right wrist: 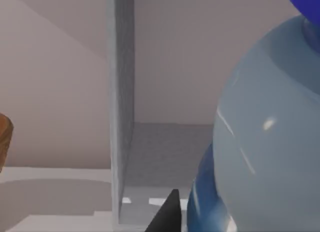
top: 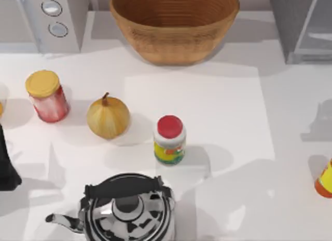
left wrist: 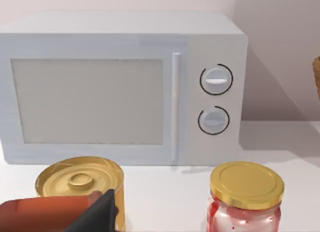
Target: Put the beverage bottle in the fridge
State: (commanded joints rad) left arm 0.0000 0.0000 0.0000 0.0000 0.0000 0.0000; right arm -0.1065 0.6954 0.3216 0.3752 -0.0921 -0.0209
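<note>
Beverage bottle (right wrist: 270, 142) looms before open fridge (right wrist: 122, 117) in right wrist view — tool grip unclear, left arm (top: 8, 163) parked.

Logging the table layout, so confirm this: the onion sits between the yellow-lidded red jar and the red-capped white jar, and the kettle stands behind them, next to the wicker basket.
One part is wrong. The top view shows the kettle in front of that row, at the near edge, far from the wicker basket. The onion does sit between the yellow-lidded red jar and the red-capped white jar.

Fridge (top: 303, 25) top-right corner; basket (top: 174, 23) back ctr; kettle (top: 127, 212) front.
</note>
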